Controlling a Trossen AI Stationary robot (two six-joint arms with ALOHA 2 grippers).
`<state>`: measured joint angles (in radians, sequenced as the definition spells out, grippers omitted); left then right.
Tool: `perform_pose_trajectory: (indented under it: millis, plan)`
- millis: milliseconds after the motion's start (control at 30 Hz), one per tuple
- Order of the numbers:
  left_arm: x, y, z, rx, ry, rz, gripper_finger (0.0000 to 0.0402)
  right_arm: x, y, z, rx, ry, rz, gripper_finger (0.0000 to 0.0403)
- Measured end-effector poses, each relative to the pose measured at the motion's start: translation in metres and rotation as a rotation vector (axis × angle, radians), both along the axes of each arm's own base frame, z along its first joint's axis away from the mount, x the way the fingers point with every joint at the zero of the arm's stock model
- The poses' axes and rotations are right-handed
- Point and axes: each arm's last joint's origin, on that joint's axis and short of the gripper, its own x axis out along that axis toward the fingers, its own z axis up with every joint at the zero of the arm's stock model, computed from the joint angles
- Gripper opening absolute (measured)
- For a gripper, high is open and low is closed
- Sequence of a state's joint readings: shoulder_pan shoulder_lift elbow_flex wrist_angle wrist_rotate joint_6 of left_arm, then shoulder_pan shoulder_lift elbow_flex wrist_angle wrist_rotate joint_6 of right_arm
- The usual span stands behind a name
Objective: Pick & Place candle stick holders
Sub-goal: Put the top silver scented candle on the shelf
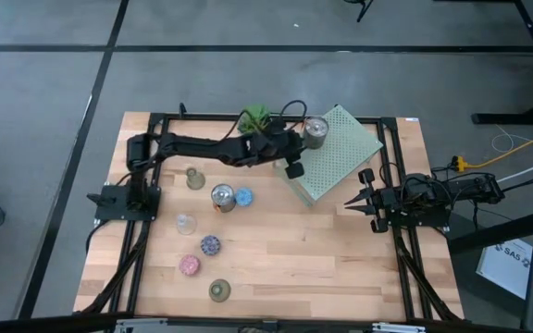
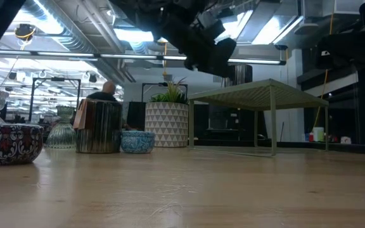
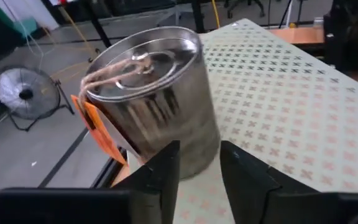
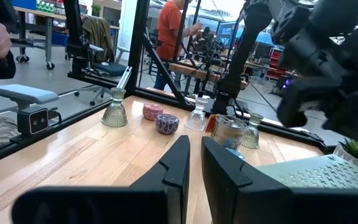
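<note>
Shiny silver holder (image 3: 151, 102) is standing on the pale green perforated slab (image 1: 340, 153), string coiled on its top; I'm seeing my left gripper (image 3: 197, 171) just off it, fingers apart, nothing pinched; right gripper (image 4: 193, 165) is waiting pressed together at the table's right edge; the other holders (image 1: 211, 245) are sitting on the wooden table (image 1: 322, 264).

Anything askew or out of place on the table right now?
Nothing spilled or tipped. One silver holder stands upright at the middle of the back-left edge of the green perforated slab, an orange tag hanging off its side. The left gripper is just to the left of it, jaws apart. The other holders stand upright on the table.
</note>
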<state>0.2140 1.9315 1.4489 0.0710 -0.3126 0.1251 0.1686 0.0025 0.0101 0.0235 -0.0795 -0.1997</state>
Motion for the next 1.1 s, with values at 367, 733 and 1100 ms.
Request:
perform_pose_trajectory:
  millis: [367,733,1100]
  plan:
    - [-0.008,0.030,-0.002,-0.158,-0.047,-0.022,0.0029,0.000,0.000,0.000,0.000,0.000,0.001,0.0044]
    - [-0.005,0.035,-0.004,-0.179,-0.087,-0.095,0.0003,0.000,0.000,0.000,0.000,0.000,0.000,0.0044]
    - [0.002,0.051,-0.014,-0.224,-0.127,-0.121,0.0002,0.000,0.000,0.000,0.000,0.000,0.001,0.0044]
